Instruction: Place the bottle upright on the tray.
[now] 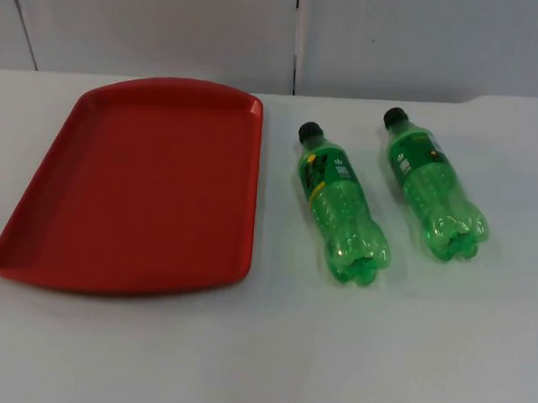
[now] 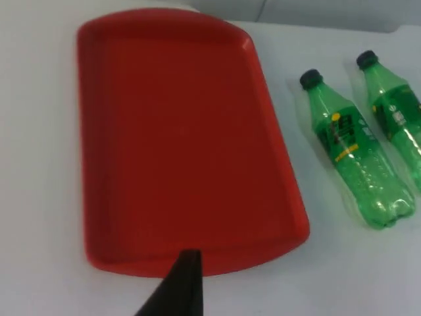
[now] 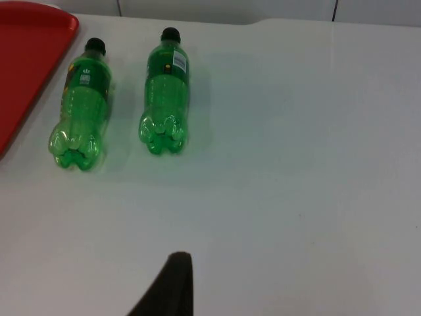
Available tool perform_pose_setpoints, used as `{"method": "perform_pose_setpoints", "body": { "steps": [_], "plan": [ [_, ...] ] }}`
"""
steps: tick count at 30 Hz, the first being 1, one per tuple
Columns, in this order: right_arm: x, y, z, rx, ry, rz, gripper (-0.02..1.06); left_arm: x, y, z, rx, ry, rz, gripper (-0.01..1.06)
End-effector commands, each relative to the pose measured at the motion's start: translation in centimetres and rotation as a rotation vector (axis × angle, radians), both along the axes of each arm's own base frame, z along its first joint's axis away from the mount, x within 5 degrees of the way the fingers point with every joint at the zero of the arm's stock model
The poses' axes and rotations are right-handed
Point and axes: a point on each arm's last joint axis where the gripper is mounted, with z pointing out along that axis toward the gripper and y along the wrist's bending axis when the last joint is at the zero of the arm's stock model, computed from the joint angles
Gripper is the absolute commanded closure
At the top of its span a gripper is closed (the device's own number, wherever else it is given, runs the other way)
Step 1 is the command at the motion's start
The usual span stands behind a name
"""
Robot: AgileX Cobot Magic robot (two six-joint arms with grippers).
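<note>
So nearest the camera in the top view it's just bare white surface point(image 1: 269, 364), then a bit further back the stuff starts: one red tray point(image 1: 134, 185) lying flat on the left side, nothing in it, and two green bottles to the right of it, both lying on their sides with the black caps pointing away toward the grey partition wall point(image 1: 170, 25) and the lumpy bases pointing toward the camera. The near bottle point(image 1: 341, 205) sits just beside the tray's right rim but not touching it, and the far bottle point(image 1: 435, 186) is off to its right, roughly parallel, with a gap between the two. Both have dark labels up near the neck. As for the tools, the left tool point(image 2: 181, 289) hangs above the surface just off the tray's near short edge, with one black fingertip overlapping that rim in the left wrist view, and both bottles are well apart from it, over past the tray's far long side. The right tool point(image 3: 168, 286) hangs over bare surface with both bottles well apart from it, lying ahead of it with their bases toward it, the tray's corner beyond them. Can't tell for either tool whether it's apart or together. Count: one tray, two bottles, two tools, and neither bottle is on the tray or upright yet
</note>
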Motion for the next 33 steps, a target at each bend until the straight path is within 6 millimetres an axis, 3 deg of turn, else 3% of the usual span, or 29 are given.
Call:
{"method": "perform_pose_setpoints", "body": {
  "steps": [1, 8, 21, 26, 30, 33],
  "plan": [
    [0.0, 0.0, 0.0, -0.004, -0.008, 0.000, -0.01, 1.2, -0.2, 0.3, -0.032, -0.009, -0.017, 0.00],
    [0.0, 0.0, 0.0, -0.004, -0.008, 0.000, -0.01, 5.8, -0.7, 0.3, -0.098, 0.004, -0.083, 0.00],
    [0.0, 0.0, 0.0, -0.004, -0.008, 0.000, -0.01, 11.1, -0.7, 0.3, -0.095, 0.021, -0.095, 0.00],
    [0.0, 0.0, 0.0, -0.004, -0.008, 0.000, -0.01, 13.4, -2.4, -0.4, -0.061, 0.070, -0.151, 0.00],
    [0.0, 0.0, 0.0, -0.004, -0.008, 0.000, -0.01, 16.2, -5.6, -1.6, 0.012, 0.155, -0.199, 0.00],
    [0.0, 0.0, 0.0, -0.004, -0.008, 0.000, -0.01, 17.3, -6.8, -2.4, 0.053, 0.201, -0.179, 0.00]
  ]
}}
